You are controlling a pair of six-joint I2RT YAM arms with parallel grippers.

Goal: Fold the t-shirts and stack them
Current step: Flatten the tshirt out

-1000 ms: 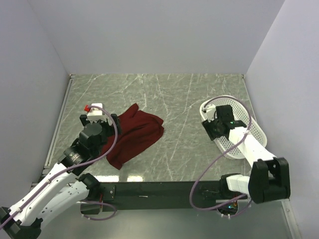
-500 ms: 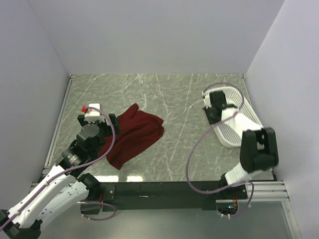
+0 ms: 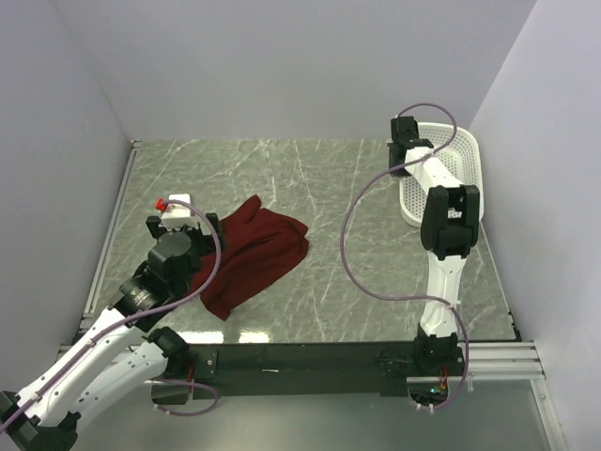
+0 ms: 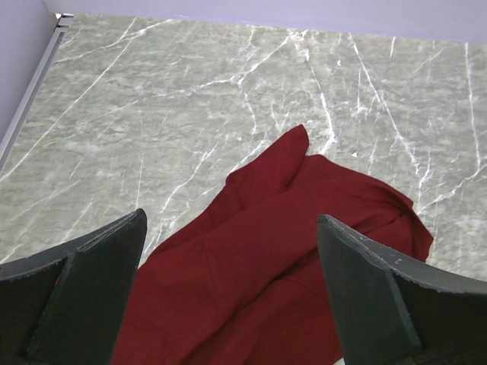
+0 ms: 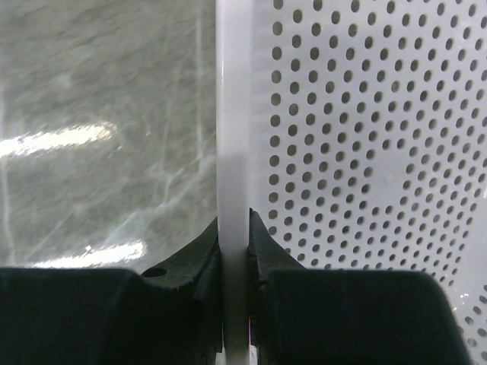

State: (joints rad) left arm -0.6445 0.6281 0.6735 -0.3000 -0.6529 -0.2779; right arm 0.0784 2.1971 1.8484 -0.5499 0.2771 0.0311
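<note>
At the left, the white-and-black left arm [image 3: 141, 291] reaches out from the near edge. Its jaws are spread as wide as they go, hanging over the near-left part of the plain dark red cotton t-shirt [image 3: 255, 254] and gripping nothing. From the wrist camera the cloth fills the gap between the two dark fingers [image 4: 84, 289], but I cannot tell whether they touch it.

The shirt lies left of centre on the grey-green marble-patterned desk [image 3: 357, 263] in a loose, rumpled heap. One pointed corner sticks out toward the far side, and soft ridges run across the heap. I see no neat fold anywhere and no stack, so the folding looks not yet begun.

Far to the right, well apart from the shirt, the right arm [image 3: 449, 225] stretches into the far right corner. Its jaws are pressed onto the smooth rim [image 5: 232, 114] of the white perforated plastic basket [image 3: 470, 155], which stands upright near the right wall.

As I judge it, everything is left to do: spreading the shirt flat, folding it, and setting it down as a stack.
</note>
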